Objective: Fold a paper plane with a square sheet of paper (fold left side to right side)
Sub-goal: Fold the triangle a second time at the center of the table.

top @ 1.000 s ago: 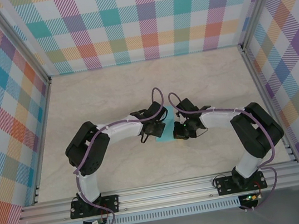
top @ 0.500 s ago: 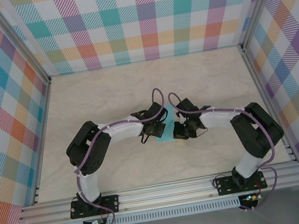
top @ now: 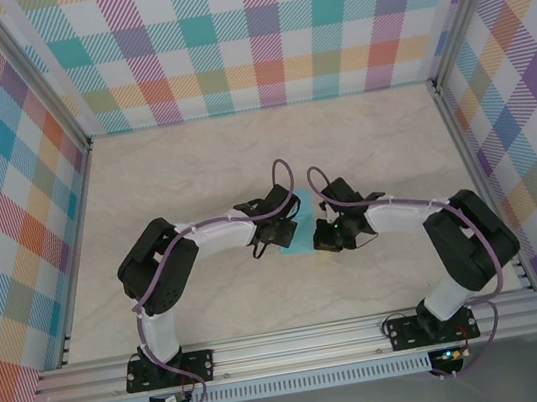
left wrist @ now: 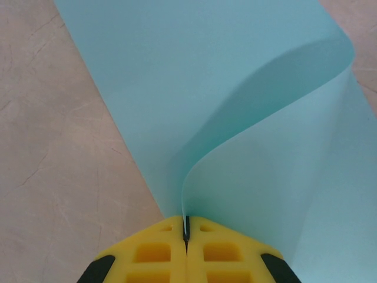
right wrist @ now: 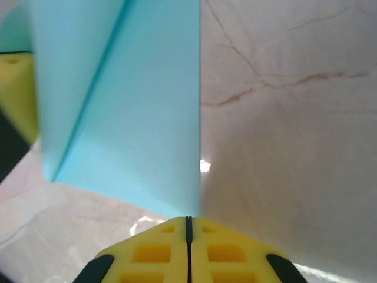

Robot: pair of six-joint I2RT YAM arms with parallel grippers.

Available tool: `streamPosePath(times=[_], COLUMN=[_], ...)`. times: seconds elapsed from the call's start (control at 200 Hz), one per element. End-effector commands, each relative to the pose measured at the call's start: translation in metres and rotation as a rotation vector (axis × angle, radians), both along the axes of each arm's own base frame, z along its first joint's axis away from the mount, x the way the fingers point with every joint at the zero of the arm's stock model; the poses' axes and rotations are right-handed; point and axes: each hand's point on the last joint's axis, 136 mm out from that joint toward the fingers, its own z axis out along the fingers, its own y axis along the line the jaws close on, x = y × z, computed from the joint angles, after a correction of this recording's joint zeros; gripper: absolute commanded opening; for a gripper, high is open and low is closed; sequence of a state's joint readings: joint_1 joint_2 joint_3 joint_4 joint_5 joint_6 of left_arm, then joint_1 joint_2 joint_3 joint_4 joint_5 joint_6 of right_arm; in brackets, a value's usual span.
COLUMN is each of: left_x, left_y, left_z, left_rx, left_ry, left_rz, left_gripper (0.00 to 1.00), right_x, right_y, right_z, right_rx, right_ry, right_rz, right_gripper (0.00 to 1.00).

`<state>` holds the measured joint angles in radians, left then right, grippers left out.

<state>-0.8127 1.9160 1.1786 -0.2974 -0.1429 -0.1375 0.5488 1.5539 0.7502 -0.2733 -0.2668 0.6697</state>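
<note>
L gripper [left wrist: 186, 229] pinches curled turquoise sheet [left wrist: 235, 88], tabletop [left wrist: 53, 177] centre. R gripper [right wrist: 188, 223] pressed together at sheet's corner. Risk: paper slides under R, crease skews.

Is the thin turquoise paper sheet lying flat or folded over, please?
Partly folded over: the turquoise paper sheet curls into the shut left gripper, its bend rounded, not creased.

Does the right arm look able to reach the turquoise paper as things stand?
Probably yes: the shut right gripper sits right at a corner of the square sheet of paper; nothing stands between.
</note>
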Motion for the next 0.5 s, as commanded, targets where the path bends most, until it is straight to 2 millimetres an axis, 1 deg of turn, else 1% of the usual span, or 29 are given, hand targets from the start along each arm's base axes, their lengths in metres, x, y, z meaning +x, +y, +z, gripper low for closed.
streamPosePath(times=[0.0, 0.055, 0.14, 0.22, 0.31, 0.495], left_x=[-0.008, -0.009, -0.009, -0.009, -0.009, -0.01], left_y=[0.02, 0.019, 0.02, 0.019, 0.02, 0.02], left_z=[-0.016, -0.016, -0.016, -0.016, -0.015, -0.015], left_rx=[0.055, 0.052, 0.05, 0.049, 0.047, 0.049], left_ry=[0.045, 0.044, 0.045, 0.046, 0.044, 0.044], left_rz=[0.014, 0.013, 0.014, 0.013, 0.014, 0.014], left_gripper=[0.0, 0.0, 0.0, 0.0, 0.0, 0.0], right_x=[0.012, 0.02, 0.032, 0.043, 0.056, 0.069], right_y=[0.001, 0.003, 0.014, 0.024, 0.034, 0.05], right_z=[0.03, 0.038, 0.047, 0.05, 0.055, 0.049], right_rx=[0.134, 0.198, 0.271, 0.318, 0.361, 0.399], right_ry=[-0.074, -0.098, -0.121, -0.127, -0.145, -0.122], right_rz=[-0.042, -0.069, -0.074, -0.074, -0.082, -0.064], right_gripper=[0.1, 0.1, 0.08, 0.06, 0.05, 0.03])
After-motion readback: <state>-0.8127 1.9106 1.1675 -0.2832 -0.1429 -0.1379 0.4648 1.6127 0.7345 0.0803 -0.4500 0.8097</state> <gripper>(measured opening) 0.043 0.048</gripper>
